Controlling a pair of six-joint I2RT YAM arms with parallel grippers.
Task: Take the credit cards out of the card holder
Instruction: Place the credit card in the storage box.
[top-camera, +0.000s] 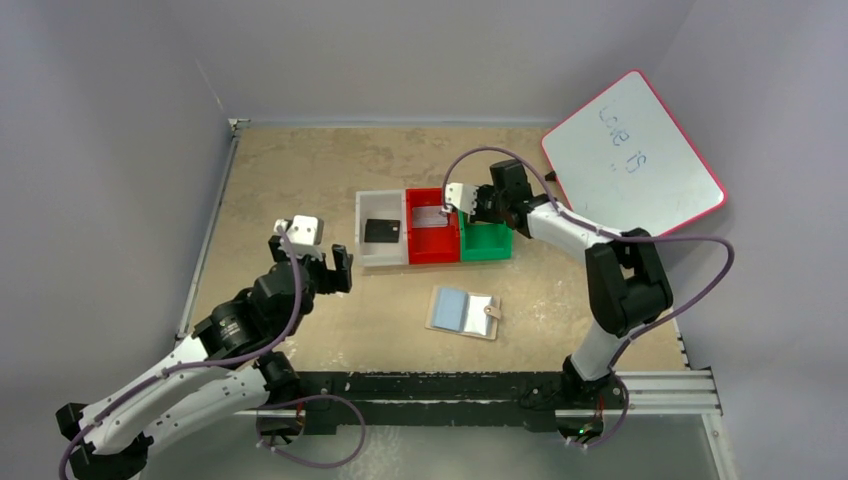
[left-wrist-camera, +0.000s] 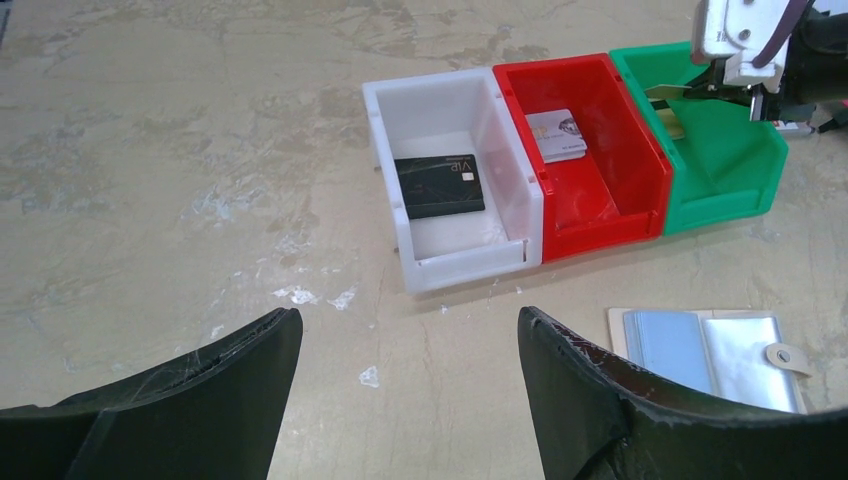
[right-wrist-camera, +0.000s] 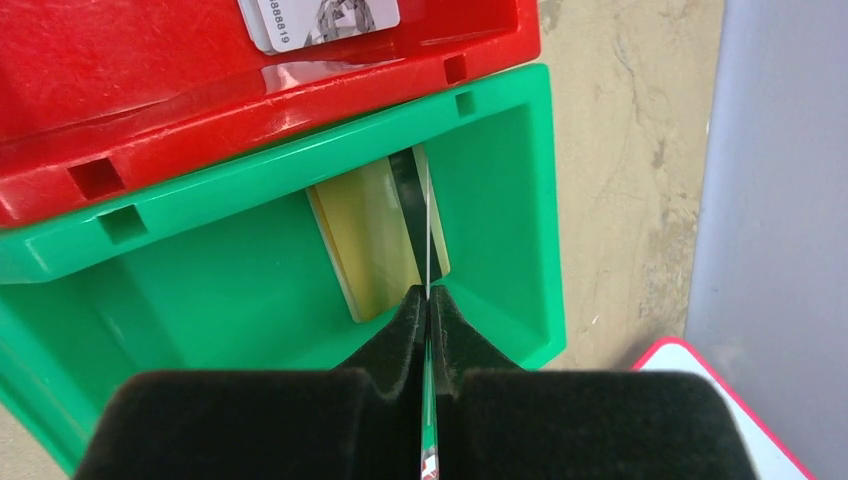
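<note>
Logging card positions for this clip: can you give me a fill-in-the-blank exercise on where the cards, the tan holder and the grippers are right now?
1. The flat black card lies in the ____ plastic bin.
2. The right gripper is shut on a thin card above the ____ end bin.
3. The tan folding card holder lies ____, its light-blue pockets showing.
4. The ____ gripper hovers open, holding nothing.
Missing words: white; green; open; left.
</note>
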